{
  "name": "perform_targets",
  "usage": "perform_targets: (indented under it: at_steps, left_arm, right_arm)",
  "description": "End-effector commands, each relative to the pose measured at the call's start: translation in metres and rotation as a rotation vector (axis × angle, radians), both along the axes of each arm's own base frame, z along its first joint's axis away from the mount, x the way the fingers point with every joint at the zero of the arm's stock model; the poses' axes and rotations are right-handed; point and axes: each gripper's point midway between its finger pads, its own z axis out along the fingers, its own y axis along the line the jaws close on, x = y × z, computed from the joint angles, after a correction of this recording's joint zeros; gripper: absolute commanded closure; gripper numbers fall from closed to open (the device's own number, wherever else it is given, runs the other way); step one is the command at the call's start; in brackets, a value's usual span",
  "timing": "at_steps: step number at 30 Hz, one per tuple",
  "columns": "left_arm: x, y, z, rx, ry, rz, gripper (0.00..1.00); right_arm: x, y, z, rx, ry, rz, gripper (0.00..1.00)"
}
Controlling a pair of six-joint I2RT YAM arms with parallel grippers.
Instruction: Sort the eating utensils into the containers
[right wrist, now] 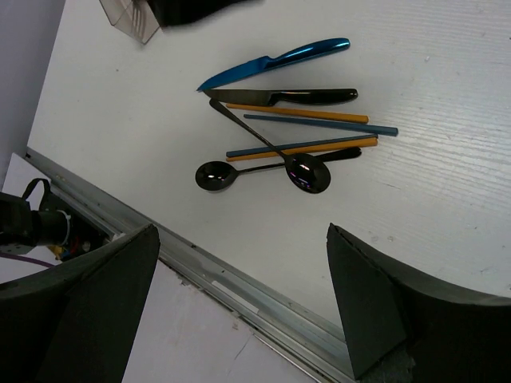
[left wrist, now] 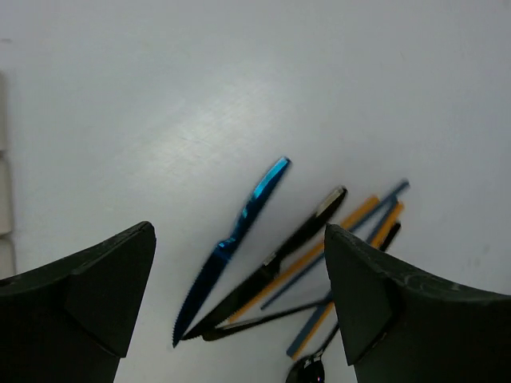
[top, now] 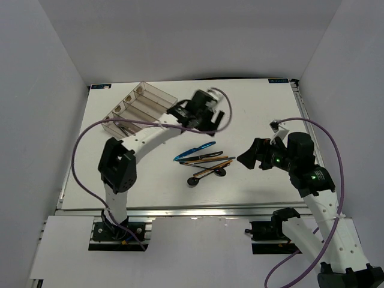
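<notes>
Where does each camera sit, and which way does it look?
Top external: above and behind the arm bases, looking down on the white table, clear plastic compartment tray and both arms.
Left wrist: on the left arm, looking down through the left gripper at a shiny blue knife.
Right wrist: on the right arm, looking through the right gripper at two round black spoons.
Both wrist views share the knife.

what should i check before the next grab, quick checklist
1. Left pincer open and empty: ok.
2. Right pincer open and empty: ok.
3. Blue knife with nothing lying over it: ok.
4. Black spoons free to lift: not ok, one handle crosses the chopsticks.
5. Room in the tray compartments: cannot tell, the left arm covers part.
</notes>
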Motion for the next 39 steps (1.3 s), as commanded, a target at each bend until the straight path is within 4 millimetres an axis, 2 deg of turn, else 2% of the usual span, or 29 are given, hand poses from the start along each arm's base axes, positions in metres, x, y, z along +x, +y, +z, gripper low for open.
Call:
perform_targets:
  at_steps: [1,3,5,7,8,13,20,23,24,35,39]
  left_arm:
    - [-0.034,-0.012,-0.024,0.23,-0.014,-0.277,0.06]
    - [-0.038,-0.03,-0.032,0.199,0.009,-0.368,0.07]
    - [-0.031,-0.036,-0.043,0.227,0.032,-0.392,0.08]
    - [-0.033,-0.034,-0.057,0.285,0.084,-0.422,0.14]
    - [-0.026,-0.04,-0.067,0.298,0.097,-0.426,0.16]
    - [-0.026,-0.038,-0.104,0.374,0.184,-0.456,0.19]
    - [-0.03,-0.04,-0.131,0.391,0.238,-0.482,0.27]
    - [-0.036,-0.038,-0.147,0.404,0.285,-0.495,0.34]
    - [-0.039,-0.037,-0.151,0.405,0.302,-0.502,0.4]
    - [-0.046,-0.037,-0.18,0.418,0.376,-0.521,0.41]
    - [-0.048,-0.037,-0.194,0.427,0.411,-0.521,0.45]
  right_arm:
    - [-0.002,-0.004,0.018,-0.019,-0.065,0.0,0.11]
    - [-0.004,-0.005,0.017,-0.021,-0.061,0.003,0.11]
    - [-0.006,-0.004,0.017,-0.02,-0.056,0.007,0.11]
    - [-0.008,-0.005,0.017,-0.023,-0.056,0.012,0.11]
    - [-0.009,-0.005,0.016,-0.026,-0.055,0.011,0.11]
    - [-0.012,-0.007,0.017,-0.037,-0.054,0.014,0.11]
    - [-0.015,-0.007,0.019,-0.042,-0.057,0.021,0.11]
    - [-0.015,-0.008,0.021,-0.04,-0.062,0.023,0.11]
    - [-0.015,-0.008,0.021,-0.041,-0.062,0.021,0.11]
    - [-0.018,-0.007,0.024,-0.035,-0.066,0.032,0.11]
    - [-0.019,-0.007,0.026,-0.034,-0.069,0.034,0.11]
